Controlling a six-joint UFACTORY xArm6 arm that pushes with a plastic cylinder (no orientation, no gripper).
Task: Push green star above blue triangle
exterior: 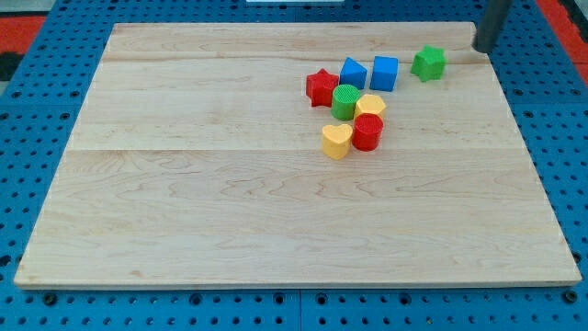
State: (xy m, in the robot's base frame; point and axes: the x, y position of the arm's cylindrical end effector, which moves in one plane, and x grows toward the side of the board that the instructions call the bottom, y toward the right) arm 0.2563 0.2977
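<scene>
The green star lies near the view's top right on the wooden board. The blue triangle sits to its left, beside a blue cube. My tip is at the board's top right corner, to the right of the green star and a little above it, apart from it.
A red star lies left of the blue triangle. Below are a green cylinder, a yellow block, a red cylinder and a yellow heart, clustered together. Blue pegboard surrounds the board.
</scene>
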